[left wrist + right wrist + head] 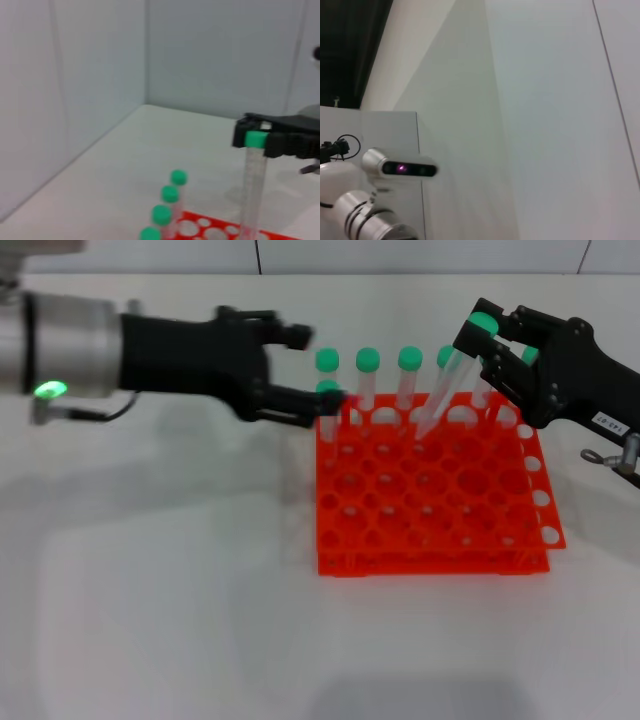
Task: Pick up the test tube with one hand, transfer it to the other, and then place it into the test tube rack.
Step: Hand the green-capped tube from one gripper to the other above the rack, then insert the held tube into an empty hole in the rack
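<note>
My right gripper [487, 337], black with a white label, is shut on the green cap of a clear test tube [445, 390]. The tube hangs tilted, its lower tip at the back rows of the orange-red test tube rack [430, 530]. The left wrist view shows the same gripper [256, 136] on the tube [251, 185] above the rack [210, 231]. My left gripper [312, 368], on the arm with the green lit ring, is open and empty at the rack's far left corner, beside the standing tubes.
Several other green-capped tubes [367, 375] stand in the rack's back rows; they also show in the left wrist view [170, 195]. The rack sits on a white table [160, 590]. The right wrist view shows only walls and part of a robot arm with a camera head [405, 169].
</note>
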You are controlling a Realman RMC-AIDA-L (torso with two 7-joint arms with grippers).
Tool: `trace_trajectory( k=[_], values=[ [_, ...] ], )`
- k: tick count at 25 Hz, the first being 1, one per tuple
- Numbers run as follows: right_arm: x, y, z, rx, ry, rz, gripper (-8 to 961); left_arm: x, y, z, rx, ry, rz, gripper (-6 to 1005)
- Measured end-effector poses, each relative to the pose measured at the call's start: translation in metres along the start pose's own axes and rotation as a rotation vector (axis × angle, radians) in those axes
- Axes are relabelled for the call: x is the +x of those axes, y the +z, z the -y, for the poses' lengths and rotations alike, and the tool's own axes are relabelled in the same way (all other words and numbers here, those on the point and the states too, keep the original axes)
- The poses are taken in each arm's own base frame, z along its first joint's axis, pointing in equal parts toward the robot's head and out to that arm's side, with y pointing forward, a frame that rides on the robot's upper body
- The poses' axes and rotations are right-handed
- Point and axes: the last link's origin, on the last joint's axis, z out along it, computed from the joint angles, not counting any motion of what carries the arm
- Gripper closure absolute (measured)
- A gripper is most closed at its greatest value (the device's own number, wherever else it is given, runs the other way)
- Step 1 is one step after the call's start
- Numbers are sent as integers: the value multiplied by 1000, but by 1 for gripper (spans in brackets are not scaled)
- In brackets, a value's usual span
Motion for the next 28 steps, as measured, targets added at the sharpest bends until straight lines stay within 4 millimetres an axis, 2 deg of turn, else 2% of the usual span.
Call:
trace_trajectory(
  k=[6, 12, 21, 28],
  values=[
    [-4, 2, 7, -6, -4, -27, 687, -34, -33, -10, 116, -66, -52, 111],
    [-7, 8, 13, -26, -24, -74, 688, -67, -53, -26, 167, -89, -93, 105],
    [-5, 28, 17, -85, -44, -171, 688, -116, -63, -50, 204, -116, -160, 106],
    [-2, 43, 24, -59, -37, -210, 687, -136, -66, -56, 235, -146, -185, 106]
  ],
)
